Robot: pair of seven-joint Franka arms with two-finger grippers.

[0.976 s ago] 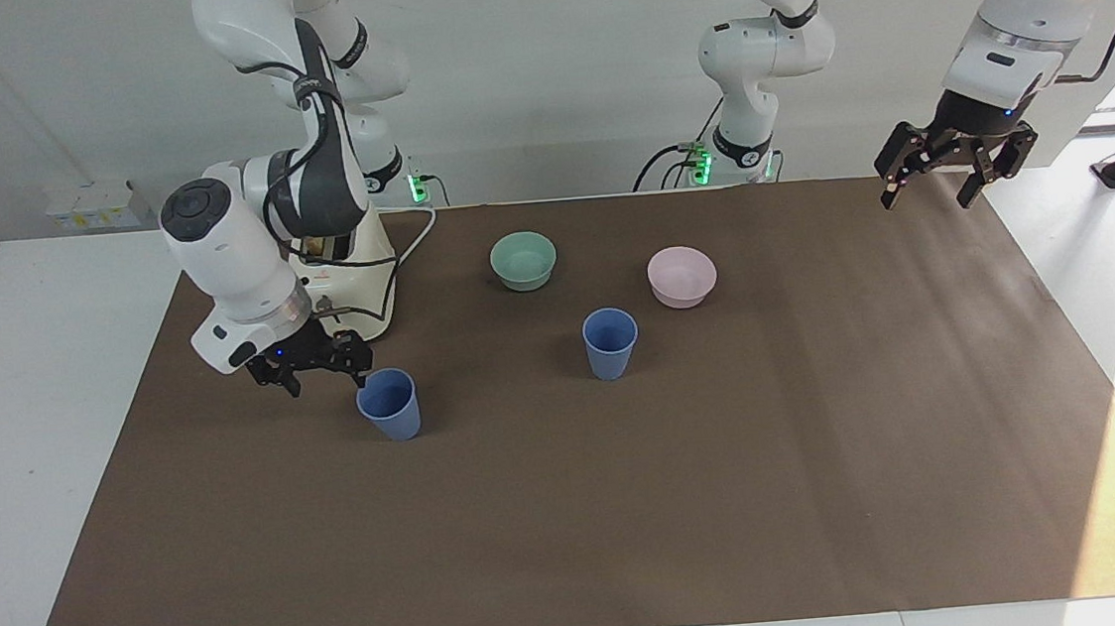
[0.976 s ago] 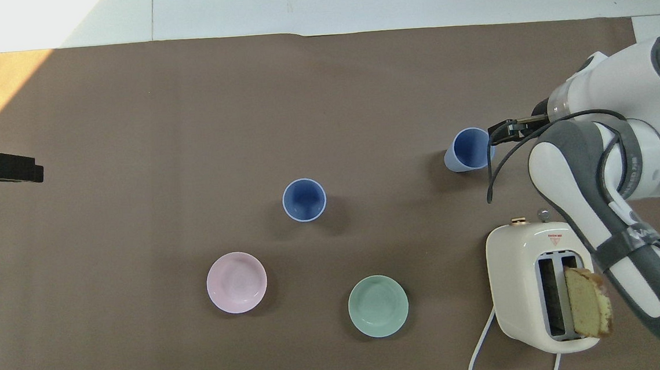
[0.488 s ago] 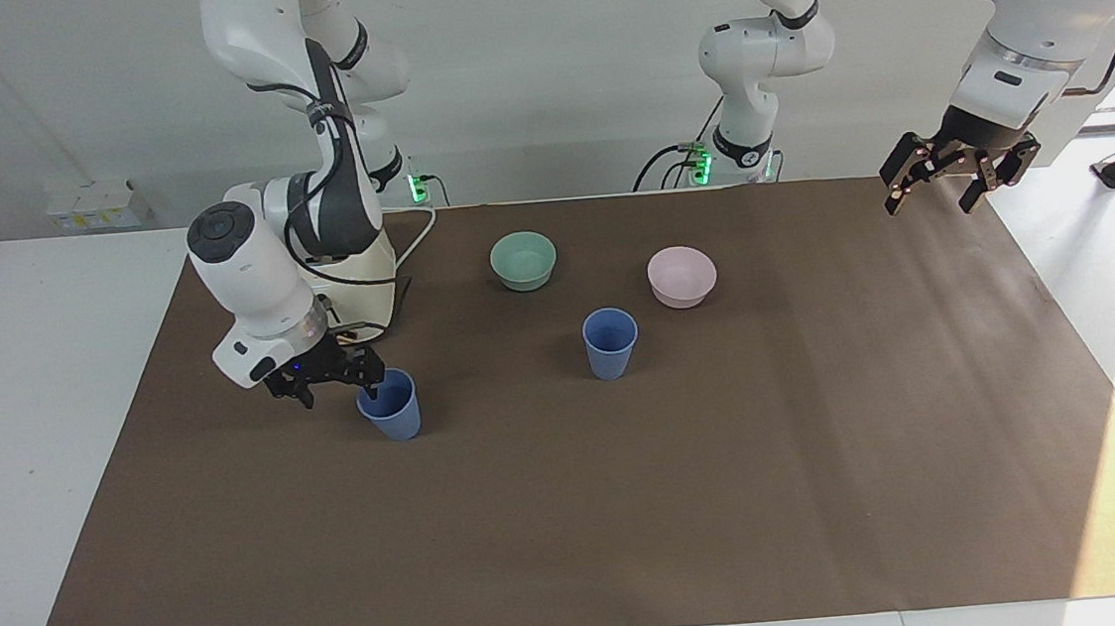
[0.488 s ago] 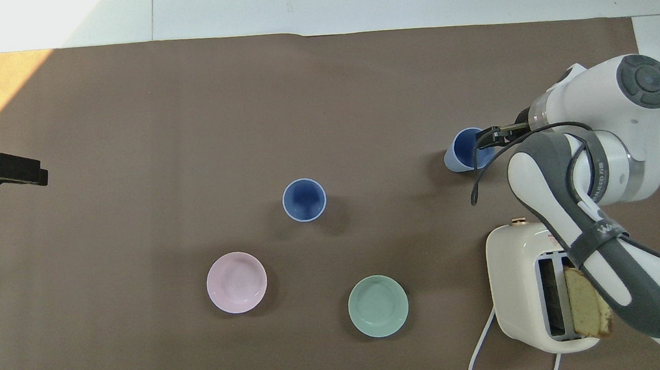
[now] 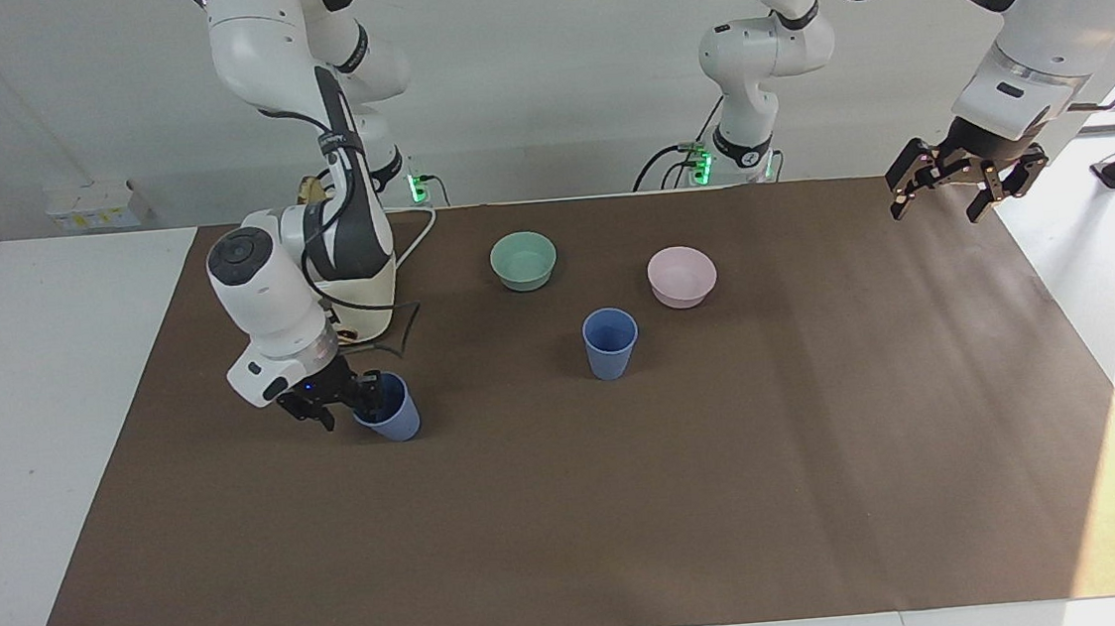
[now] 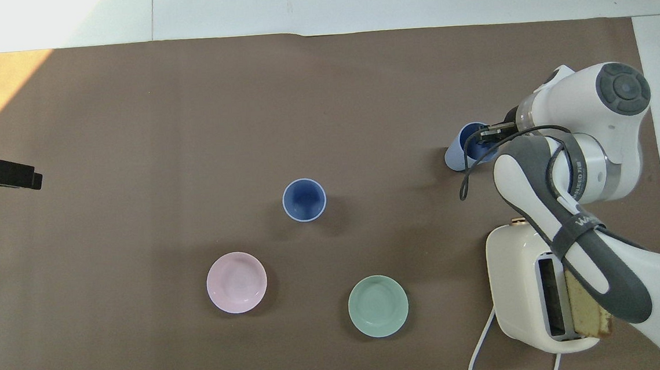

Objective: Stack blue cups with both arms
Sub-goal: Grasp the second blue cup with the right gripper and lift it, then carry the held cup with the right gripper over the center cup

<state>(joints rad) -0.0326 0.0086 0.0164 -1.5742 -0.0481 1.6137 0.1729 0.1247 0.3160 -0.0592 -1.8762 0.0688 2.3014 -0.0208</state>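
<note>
Reading across the facing view, frame left to frame right.

- Right arm: comes down from the upper left of the frame, elbow folded over the toaster [image 5: 369,290], wrist pitched down to the tabletop [image 5: 31,444] at left of centre. The right gripper [image 5: 346,407] is low at the first blue cup [image 5: 397,417].
  - Jaws are apart. One finger [image 5: 371,391] sits in the cup's mouth and the other is outside, on the side away from the cup.
  - No clamp on the wall is visible.
- First blue cup: on the brown mat [image 5: 632,506], left of centre, tilted with its mouth leaning toward the gripper. The overhead view shows the same lean at mid-right of its frame [image 6: 454,156].
- Second blue cup [image 5: 611,344]: upright at frame centre, well apart from the first and touching nothing.
- Left arm: waiting at the upper right of the frame. The left gripper [image 5: 942,198] is raised over the mat's corner with its jaws spread and nothing in them. In the overhead view only its tip shows, at the mid-left edge [image 6: 1,173].

Counts:
- Blue cups: 2
- Bowls: 2
  - Teal bowl [image 5: 524,261], upper centre of the frame
  - Pink bowl [image 5: 682,276], just right of centre, near the upright cup
- Toaster: 1, with 1 bread slice [image 6: 588,312] in a slot
- Arms: 2
</note>
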